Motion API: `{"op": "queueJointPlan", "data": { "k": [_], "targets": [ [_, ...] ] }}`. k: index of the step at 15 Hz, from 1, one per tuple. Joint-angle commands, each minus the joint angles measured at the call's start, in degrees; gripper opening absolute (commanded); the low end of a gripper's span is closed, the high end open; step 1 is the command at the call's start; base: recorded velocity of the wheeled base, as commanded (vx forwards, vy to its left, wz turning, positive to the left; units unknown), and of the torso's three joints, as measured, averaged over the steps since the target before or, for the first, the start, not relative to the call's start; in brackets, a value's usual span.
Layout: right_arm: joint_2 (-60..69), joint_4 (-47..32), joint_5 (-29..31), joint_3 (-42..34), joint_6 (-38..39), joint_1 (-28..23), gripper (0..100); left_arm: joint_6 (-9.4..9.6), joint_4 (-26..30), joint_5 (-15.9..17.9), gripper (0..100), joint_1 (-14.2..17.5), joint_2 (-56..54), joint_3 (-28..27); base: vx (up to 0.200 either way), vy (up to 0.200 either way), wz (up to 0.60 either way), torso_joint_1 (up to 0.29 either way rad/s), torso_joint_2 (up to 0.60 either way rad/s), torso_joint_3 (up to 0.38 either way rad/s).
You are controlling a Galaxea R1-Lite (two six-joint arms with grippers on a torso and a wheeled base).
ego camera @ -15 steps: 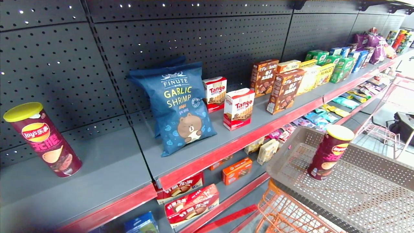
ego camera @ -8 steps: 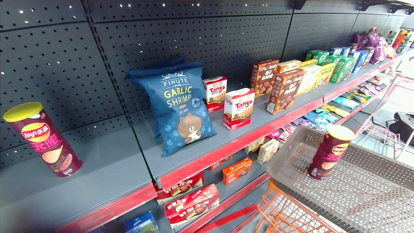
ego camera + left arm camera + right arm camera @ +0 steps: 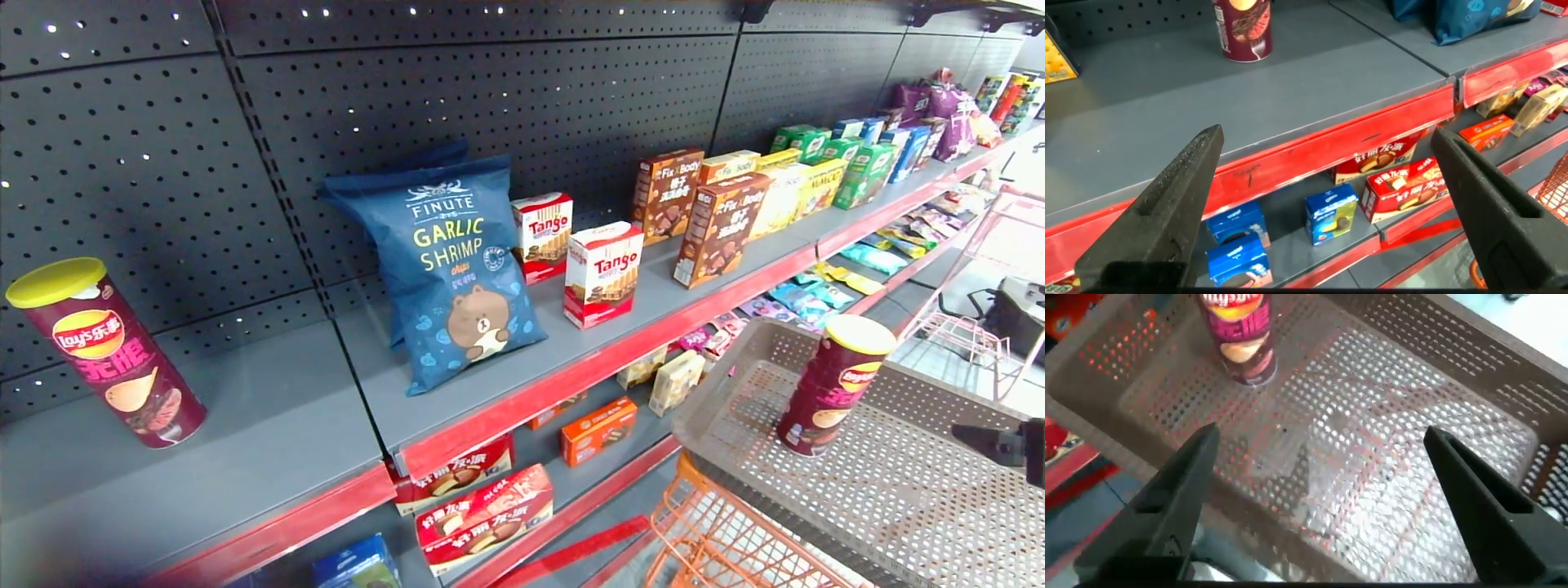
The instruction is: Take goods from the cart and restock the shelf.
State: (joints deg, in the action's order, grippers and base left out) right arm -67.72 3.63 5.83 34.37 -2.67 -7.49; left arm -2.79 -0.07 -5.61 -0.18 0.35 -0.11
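The right gripper (image 3: pixel 1320 434) hangs wide open and empty above the cart's perforated tray (image 3: pixel 1429 384), where a maroon chip can (image 3: pixel 1239 335) stands upright near one corner. The left gripper (image 3: pixel 1327 135), likewise spread wide with nothing held, sits over the red front edge of the grey shelf (image 3: pixel 1315 90); a second chip can (image 3: pixel 1241 28) stands farther back on it

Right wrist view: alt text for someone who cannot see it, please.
The right claw, open, hangs above the cart's perforated basket. One maroon chip can stands upright in the basket ahead of it, not gripped.
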Motion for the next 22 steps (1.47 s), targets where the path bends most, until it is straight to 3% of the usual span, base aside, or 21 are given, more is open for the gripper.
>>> {"op": "queueJointPlan", "data": {
  "k": [1, 4, 13, 15, 22],
  "targets": [
    [-10.3, 6.5, -0.9, 0.4, -0.1, 0.4, 100, -0.02, 0.0, 0.0, 100, 0.0, 0.1, -0.1, 0.0, 0.0, 0.0, 0.0, 0.0, 0.0],
    [-18.2, 17.0, -2.1, -0.1, -0.5, 1.0, 100, -0.02, 0.0, 0.0, 100, 0.0, 0.1, -0.1, 0.0, 0.0, 0.0, 0.0, 0.0, 0.0],
    [-29.5, 26.3, -2.4, 0.9, -0.8, 5.2, 100, -0.02, 0.0, 0.0, 100, 0.0, 0.1, -0.1, 0.0, 0.0, 0.0, 0.0, 0.0, 0.0],
    [-34.3, 31.5, -2.4, 2.5, -2.0, 7.1, 100, -0.02, 0.0, 0.0, 100, 0.0, 0.1, -0.1, 0.0, 0.0, 0.0, 0.0, 0.0, 0.0],
    [-60.3, 37.0, -6.2, 26.3, -7.4, 7.1, 100, -0.02, 0.0, 0.0, 100, 0.0, 0.1, 0.0, 0.0, 0.0, 0.0, 0.0, 0.0, 0.0]
  ]
}}
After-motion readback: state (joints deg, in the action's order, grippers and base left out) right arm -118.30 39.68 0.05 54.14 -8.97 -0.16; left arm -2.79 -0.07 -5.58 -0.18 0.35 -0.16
